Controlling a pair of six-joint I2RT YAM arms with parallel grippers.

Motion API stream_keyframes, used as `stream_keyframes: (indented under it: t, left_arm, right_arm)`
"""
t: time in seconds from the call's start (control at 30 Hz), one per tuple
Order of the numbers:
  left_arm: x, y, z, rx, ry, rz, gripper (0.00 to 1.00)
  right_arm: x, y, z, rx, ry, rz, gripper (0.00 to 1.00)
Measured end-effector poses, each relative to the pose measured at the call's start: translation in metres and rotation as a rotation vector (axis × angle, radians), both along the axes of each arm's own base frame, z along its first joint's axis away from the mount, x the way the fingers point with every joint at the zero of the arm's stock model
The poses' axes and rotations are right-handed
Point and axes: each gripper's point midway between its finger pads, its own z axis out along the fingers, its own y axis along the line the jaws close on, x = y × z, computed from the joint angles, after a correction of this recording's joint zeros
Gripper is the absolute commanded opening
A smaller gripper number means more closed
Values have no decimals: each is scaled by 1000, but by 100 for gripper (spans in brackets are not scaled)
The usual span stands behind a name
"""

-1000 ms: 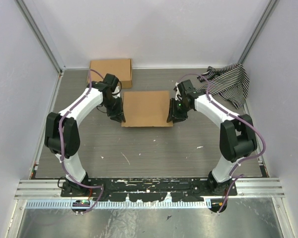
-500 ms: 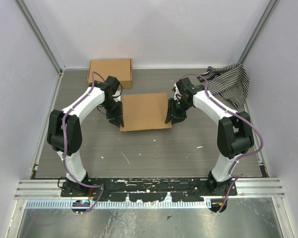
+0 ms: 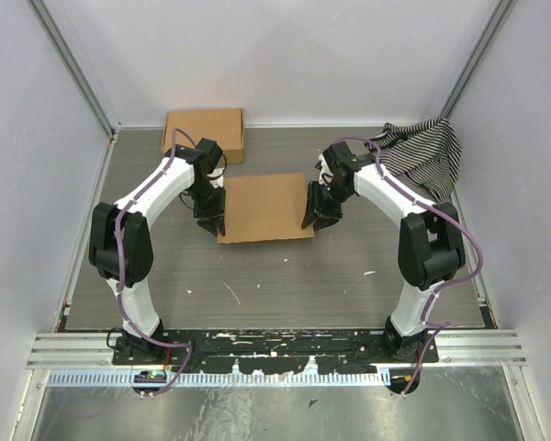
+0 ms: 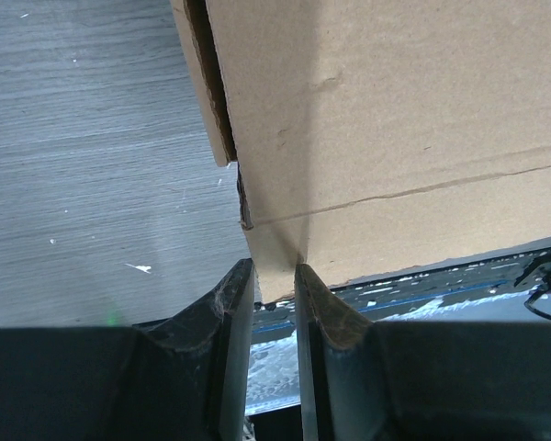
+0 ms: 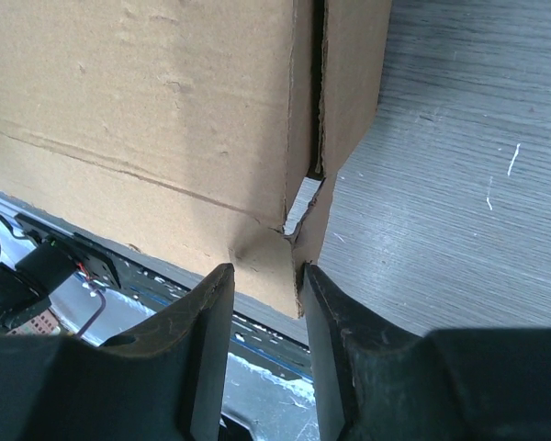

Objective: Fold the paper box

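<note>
The paper box is a flat-looking brown cardboard mailer in mid-table, held between both arms. My left gripper is shut on its near left corner. In the left wrist view the fingers pinch a corner flap of the box; the gripper's point is between them. My right gripper grips the near right corner. In the right wrist view the box has its folded corner between the fingers, around the gripper's point. The arms' base rail shows beneath the box edge in both wrist views.
A smaller compact brown box sits at the back left, just behind the left arm. A black-and-white striped cloth lies at the back right corner. White walls and metal posts bound the table on three sides.
Both grippers and the box have shifted a little to the left and toward the near side, and the box has turned slightly, its left end nearer.
</note>
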Motion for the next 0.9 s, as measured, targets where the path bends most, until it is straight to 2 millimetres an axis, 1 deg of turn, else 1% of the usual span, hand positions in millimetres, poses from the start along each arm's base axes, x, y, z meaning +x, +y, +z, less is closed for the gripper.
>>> stream_keyframes:
  t: [0.2,0.33,0.67,0.9]
  left_arm:
    - [-1,3,-3,24,4,-14,31]
    - [0,6,-4,41,-1,-19,31]
    - [-1,9,-6,57,1,-29,30]
    - [-2,9,-12,63,16,-30,30]
  right_arm:
    - [2,2,-1,2,-6,2,42]
    - [4,3,-7,4,-5,5,42]
    - [2,4,-36,-7,32,8,42]
    - [4,5,-38,-1,26,9,42]
